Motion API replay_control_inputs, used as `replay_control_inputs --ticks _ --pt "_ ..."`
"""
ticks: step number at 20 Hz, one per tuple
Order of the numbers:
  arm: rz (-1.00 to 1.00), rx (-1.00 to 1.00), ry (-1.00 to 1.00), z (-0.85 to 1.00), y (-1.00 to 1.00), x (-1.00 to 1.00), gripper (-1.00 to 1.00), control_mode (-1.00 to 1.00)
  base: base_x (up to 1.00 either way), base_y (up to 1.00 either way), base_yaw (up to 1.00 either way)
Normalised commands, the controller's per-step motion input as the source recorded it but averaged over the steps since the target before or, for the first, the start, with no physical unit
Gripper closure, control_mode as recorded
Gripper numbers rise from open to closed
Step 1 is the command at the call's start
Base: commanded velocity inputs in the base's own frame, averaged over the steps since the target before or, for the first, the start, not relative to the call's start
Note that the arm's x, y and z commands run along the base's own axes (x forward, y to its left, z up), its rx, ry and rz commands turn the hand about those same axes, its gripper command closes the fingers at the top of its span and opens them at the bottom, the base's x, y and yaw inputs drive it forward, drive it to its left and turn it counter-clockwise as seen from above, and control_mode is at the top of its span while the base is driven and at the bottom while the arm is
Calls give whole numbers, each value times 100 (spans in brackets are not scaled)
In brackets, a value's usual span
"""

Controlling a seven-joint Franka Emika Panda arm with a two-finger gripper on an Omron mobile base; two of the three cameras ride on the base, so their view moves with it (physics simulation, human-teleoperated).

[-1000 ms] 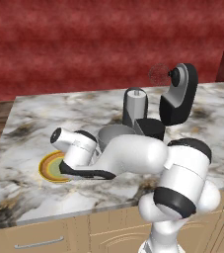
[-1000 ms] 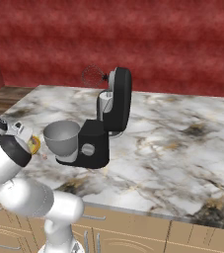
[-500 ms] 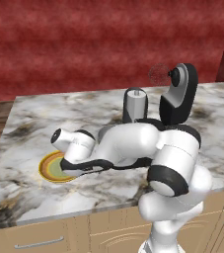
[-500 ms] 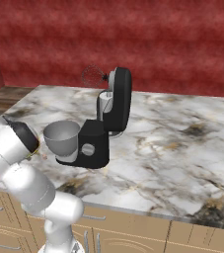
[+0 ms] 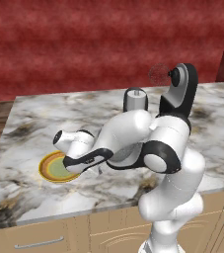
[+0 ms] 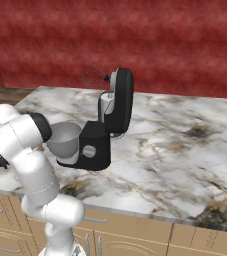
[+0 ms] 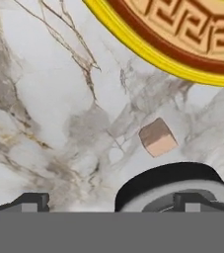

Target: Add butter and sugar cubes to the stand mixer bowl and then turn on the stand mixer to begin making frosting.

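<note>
**Left base view.** The arm (image 5: 133,128) is folded low over the table (image 5: 29,113). Its far end hangs above the 3 o'clock rim of the yellow-rimmed plate (image 5: 48,170). Compared with a second ago the elbow has swung up and in toward the stand mixer (image 5: 181,94), while the far end has stayed by the plate. The mixer head is tilted back, with the whisk (image 5: 159,74) up at about 1 o'clock.

**Right base view.** The arm's links now crowd the 9 o'clock edge. The stand mixer bowl (image 6: 65,140) sits on the mixer base, just at 9 o'clock of the knob (image 6: 89,150). Mixer and bowl are unmoved over the last second. I can make out nothing in the part of the bowl's inside that shows.

**Hand view.** The gripper (image 7: 114,201) has its jaws spread as wide as they go, with nothing between them. A small tan block (image 7: 158,137) lies on the marble at about 4 o'clock of centre. It is just outside the plate rim, which arcs across 1 o'clock, and does not touch it. It looks cube-like. I cannot tell whether it is the butter seen end-on or a sugar cube.

**Reading.** Only the arm's posture has changed. This looks like the line-up for a first pick, with the loading and the switch-on both still to do. The block sits off toward the right fingertip (image 7: 197,200), so the gripper probably needs centring before it closes.
</note>
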Motion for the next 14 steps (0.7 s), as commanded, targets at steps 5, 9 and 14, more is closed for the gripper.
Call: replay_control_inputs --ticks 5,9,14 --pt "0 -5 6 -23 2 15 -100 -100 0 0 0" --pt "0 -5 5 -12 8 28 -100 -100 0 0 0" --pt "0 -6 5 -10 7 33 -100 -100 0 0 0"
